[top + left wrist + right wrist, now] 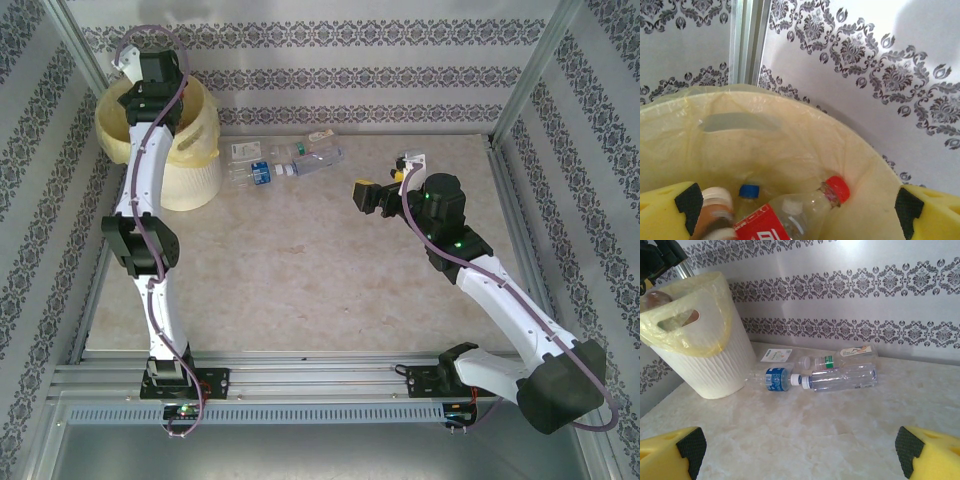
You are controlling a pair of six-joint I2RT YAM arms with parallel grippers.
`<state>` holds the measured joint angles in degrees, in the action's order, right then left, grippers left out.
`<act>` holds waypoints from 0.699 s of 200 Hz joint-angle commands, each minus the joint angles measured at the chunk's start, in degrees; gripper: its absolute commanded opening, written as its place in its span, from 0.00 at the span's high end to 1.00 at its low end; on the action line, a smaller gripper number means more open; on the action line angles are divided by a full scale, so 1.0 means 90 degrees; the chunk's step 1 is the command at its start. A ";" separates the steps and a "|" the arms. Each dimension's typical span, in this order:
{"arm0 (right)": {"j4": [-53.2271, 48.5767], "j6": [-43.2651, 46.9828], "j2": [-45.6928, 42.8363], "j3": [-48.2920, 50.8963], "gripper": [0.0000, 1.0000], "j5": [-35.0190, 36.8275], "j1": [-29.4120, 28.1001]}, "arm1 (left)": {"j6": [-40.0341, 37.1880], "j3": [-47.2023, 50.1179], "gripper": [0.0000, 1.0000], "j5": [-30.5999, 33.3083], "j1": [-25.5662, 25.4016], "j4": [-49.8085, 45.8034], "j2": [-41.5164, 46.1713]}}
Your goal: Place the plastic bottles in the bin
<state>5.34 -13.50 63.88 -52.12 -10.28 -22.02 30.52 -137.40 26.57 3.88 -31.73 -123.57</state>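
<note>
Patterned wallpaper (pixel 350 75) walls a marbled beige table (pixel 300 270). At far left stands the bin (pixel 200 185); the left gripper (pixel 799 210) hovers over its mouth, spread wide and empty, binned bottles (pixel 790 217) directly beneath. It should lift straight up, I judge, sparing the liner (pixel 805 145). Loose bottles (pixel 840 377) lie just right of the bin, at the table's far edge. The right gripper (pixel 800 450), wide open and empty, faces them from well apart, nearer and rightward; best come in low, across one body.
</note>
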 commanded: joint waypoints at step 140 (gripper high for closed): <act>0.0104 -0.0424 -0.0383 0.0164 0.02 0.0999 0.0069 | -0.0485 0.0956 0.00 -0.1013 -0.0844 0.0188 0.1232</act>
<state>5.43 -14.24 61.10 -51.94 -5.34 -21.98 28.95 -130.58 18.87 -0.73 -31.68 -116.33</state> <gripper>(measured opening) 0.981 0.997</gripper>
